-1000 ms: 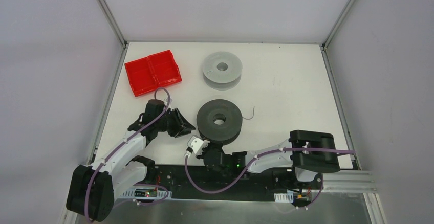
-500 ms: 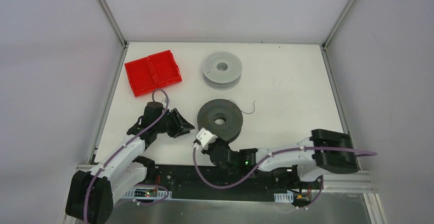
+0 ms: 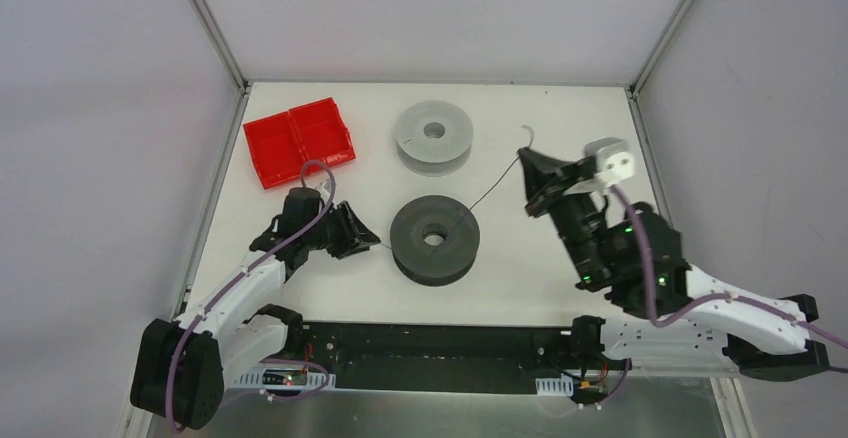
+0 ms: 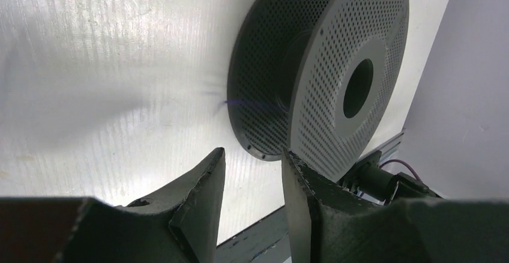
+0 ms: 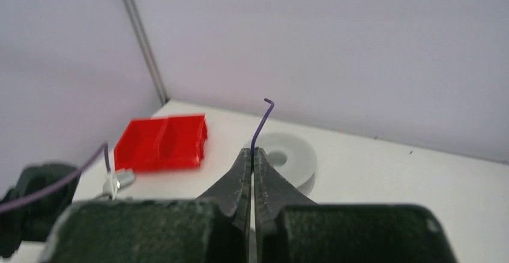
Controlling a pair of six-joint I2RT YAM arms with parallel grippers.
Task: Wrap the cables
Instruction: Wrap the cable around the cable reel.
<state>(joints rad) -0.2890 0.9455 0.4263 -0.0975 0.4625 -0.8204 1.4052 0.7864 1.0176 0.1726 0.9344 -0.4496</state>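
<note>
Right tool [image 3: 524,158] has lifted clear of the dark spool [image 3: 433,240], pinching the cable [image 3: 490,188] taut for winding; left tool [image 4: 252,155] is spread, apparently to steady the spool.

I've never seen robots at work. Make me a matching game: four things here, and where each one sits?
1 red tray
2 light grey spool
3 dark grey spool
4 cable

A pinched in the shut right gripper
B next to the open left gripper
C far left
D far middle, alone

Pairs: 1-C, 2-D, 3-B, 4-A
</note>
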